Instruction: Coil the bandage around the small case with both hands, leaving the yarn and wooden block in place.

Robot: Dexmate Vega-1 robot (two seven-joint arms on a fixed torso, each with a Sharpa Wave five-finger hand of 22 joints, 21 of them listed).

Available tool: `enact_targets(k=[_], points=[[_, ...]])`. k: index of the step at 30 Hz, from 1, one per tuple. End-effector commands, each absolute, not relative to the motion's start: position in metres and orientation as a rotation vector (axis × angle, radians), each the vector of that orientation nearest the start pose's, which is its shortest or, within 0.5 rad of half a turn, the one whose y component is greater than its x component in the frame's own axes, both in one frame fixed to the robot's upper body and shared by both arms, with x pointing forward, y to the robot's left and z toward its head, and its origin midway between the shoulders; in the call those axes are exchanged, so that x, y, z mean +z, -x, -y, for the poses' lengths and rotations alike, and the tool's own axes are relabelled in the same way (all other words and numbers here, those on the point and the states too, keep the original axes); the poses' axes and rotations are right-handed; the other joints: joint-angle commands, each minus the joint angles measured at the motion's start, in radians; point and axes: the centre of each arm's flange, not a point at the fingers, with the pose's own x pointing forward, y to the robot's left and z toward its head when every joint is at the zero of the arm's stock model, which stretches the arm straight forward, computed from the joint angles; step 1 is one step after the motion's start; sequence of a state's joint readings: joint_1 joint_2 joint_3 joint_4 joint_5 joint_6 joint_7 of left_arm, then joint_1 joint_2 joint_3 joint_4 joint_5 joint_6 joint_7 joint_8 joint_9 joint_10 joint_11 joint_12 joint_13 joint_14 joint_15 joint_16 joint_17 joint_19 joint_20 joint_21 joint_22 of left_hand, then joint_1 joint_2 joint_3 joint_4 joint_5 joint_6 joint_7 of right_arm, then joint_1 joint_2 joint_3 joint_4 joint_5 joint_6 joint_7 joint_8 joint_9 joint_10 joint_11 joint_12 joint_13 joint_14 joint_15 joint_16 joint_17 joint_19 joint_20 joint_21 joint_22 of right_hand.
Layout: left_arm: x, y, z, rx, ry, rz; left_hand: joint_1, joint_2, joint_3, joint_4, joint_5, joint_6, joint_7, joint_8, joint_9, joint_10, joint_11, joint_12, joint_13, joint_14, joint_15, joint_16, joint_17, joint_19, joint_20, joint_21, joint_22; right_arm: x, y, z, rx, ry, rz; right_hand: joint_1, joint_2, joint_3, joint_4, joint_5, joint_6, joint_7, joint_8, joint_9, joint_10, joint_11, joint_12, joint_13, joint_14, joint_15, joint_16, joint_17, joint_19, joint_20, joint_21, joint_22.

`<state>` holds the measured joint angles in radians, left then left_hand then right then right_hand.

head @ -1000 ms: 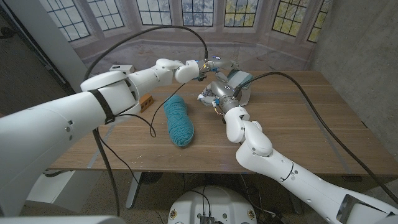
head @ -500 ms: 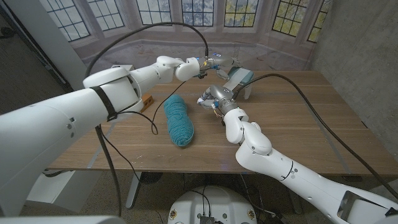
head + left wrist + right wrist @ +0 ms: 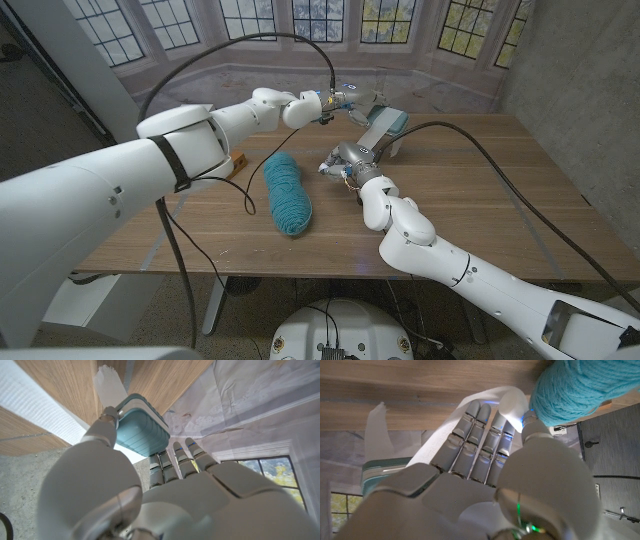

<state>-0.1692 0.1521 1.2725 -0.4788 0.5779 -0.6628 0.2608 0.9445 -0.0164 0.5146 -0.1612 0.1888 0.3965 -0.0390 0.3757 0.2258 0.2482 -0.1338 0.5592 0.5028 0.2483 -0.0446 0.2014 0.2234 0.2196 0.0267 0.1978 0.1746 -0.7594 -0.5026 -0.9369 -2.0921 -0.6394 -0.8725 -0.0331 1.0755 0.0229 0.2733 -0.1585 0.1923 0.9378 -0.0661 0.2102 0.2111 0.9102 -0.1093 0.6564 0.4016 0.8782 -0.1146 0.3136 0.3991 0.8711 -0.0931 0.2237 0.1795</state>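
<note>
My left robot hand [image 3: 352, 100] is raised over the far side of the bench [image 3: 480, 210] and grips the small case [image 3: 384, 124], a teal box with rounded corners. In the left wrist view its thumb presses one side of the case [image 3: 142, 425] and its fingers [image 3: 182, 457] lie along the opposite side, so the case is clamped between them and tilted above the wood.

My right robot hand [image 3: 345, 158] sits lower and nearer to me, just beside the case. In the right wrist view its fingers [image 3: 480, 435] reach out together over the white bandage [image 3: 445, 440], with the thumb close against the strip by the yarn. I cannot tell from these views whether the strip is actually pinched or only lies under the fingers.

The bandage runs as a flat white band from the right robot hand up toward the case; in the left wrist view a loose end [image 3: 110, 385] stands up by the case's edge and another stretch hangs above the bench.

The teal yarn [image 3: 286, 192] lies on the bench on the left side of the right robot hand, near it. The wooden block [image 3: 237, 162] sits farther to the left, partly hidden behind my left arm.
</note>
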Motion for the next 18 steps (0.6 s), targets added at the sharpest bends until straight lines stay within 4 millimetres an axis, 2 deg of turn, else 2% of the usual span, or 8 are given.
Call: enact_targets(k=[1, 18], points=[[0.180, -0.670, -0.022, -0.388, -1.698, 1.167, 0.003, 0.010, 0.015, 0.007, 0.004, 0.006, 0.001, 0.196, 0.002, 0.000, 0.006, 0.004, 0.005, 0.004, 0.005, -0.002, 0.002, -0.006, 0.001, 0.001, 0.003, -0.023, -0.539, 0.050, -0.011, 1.205, 0.475, 0.011, -0.002, 0.004, -0.002, 0.003, 0.001, -0.003, -0.003, 0.003, 0.001, -0.004, 0.000, 0.002, 0.010, -0.107, -0.002, 0.003, 0.002, -0.002, 0.002, 0.003], [0.187, -0.670, -0.025, -0.371, -1.704, 1.165, 0.002, 0.011, 0.015, 0.007, 0.004, 0.004, 0.003, 0.196, 0.002, -0.002, 0.008, 0.003, 0.005, 0.003, 0.006, -0.002, 0.002, -0.007, 0.002, 0.001, 0.003, -0.032, -0.565, 0.052, -0.020, 1.212, 0.427, 0.013, -0.003, 0.004, 0.000, 0.004, -0.001, -0.007, -0.004, 0.003, 0.003, -0.006, 0.001, 0.005, 0.012, -0.107, -0.006, 0.005, 0.001, -0.004, 0.001, 0.002]])
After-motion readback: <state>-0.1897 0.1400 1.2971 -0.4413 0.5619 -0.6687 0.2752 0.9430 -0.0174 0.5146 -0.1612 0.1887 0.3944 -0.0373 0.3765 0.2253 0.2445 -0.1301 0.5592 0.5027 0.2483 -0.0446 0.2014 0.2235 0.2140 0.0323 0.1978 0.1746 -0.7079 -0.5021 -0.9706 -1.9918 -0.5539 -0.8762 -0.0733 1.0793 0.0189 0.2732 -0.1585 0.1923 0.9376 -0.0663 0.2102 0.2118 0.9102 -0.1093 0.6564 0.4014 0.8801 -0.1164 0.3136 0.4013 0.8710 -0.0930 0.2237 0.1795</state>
